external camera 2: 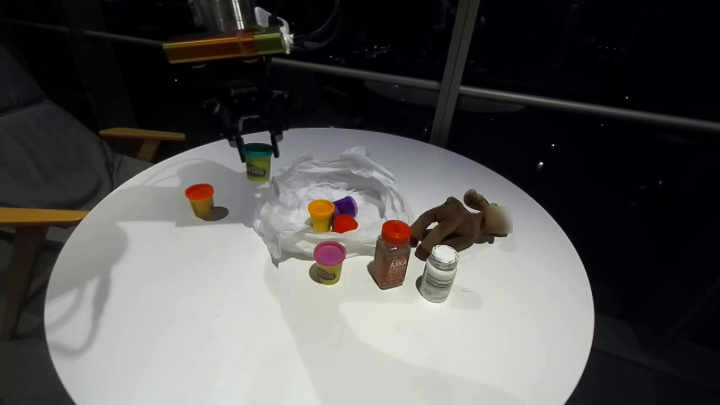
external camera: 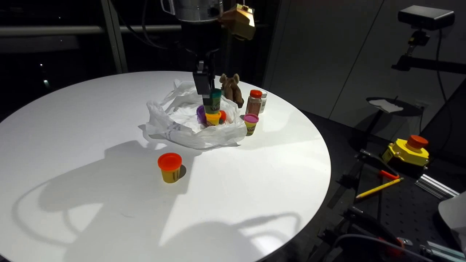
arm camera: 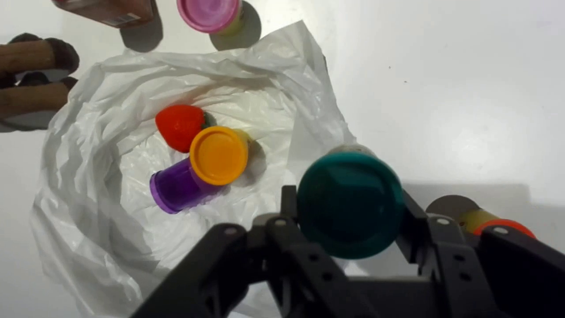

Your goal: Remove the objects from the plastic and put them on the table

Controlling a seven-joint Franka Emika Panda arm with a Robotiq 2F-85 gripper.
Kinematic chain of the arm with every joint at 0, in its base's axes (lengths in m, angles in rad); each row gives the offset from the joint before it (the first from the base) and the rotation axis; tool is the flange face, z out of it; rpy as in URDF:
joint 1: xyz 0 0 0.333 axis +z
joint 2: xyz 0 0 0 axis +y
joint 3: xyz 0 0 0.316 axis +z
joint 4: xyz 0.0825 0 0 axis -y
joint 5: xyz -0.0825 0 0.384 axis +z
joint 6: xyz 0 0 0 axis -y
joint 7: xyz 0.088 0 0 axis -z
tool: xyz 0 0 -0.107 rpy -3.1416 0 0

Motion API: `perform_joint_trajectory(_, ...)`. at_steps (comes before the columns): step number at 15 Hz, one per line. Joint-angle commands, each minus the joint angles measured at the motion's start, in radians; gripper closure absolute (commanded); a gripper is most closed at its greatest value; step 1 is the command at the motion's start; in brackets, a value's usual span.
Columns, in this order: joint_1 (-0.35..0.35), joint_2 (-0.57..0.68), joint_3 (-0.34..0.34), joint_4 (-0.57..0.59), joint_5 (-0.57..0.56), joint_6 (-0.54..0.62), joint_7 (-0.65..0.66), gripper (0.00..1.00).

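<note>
Gripper (external camera 2: 259, 154) is clasping a teal-lidded tub (external camera 2: 258, 169) upright, above or just beside the rim of the bag (arm camera: 75, 176); we are not making out which. Nearby, a red-lidded tub (external camera: 170, 168) is standing outside, seemingly done. Inside the bag, an orange-lidded tub (arm camera: 218, 155), a purple tub (arm camera: 178, 187) and a toy strawberry (arm camera: 178, 126) are remaining. Farther out, a pink-lidded tub (external camera 2: 328, 263) and a stuffed animal (external camera 2: 454, 222) are resting on the table (external camera 2: 225, 337), so we are judging the job about half finished.
</note>
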Motion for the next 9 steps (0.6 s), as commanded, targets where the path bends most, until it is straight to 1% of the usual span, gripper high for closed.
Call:
perform_joint_trajectory(1, 0.008, -0.014, -0.001, -0.112, -0.010, 0.153, 0.106, 0.72)
perform_joint_trajectory(3, 0.019, 0.028, -0.012, -0.131, -0.014, 0.247, 0.168, 0.72)
perform_joint_trajectory(4, 0.025, 0.053, -0.016, -0.128, -0.010, 0.264, 0.186, 0.72)
perform_joint_trajectory(9, 0.037, 0.138, 0.003, -0.112, 0.029, 0.243, 0.172, 0.72)
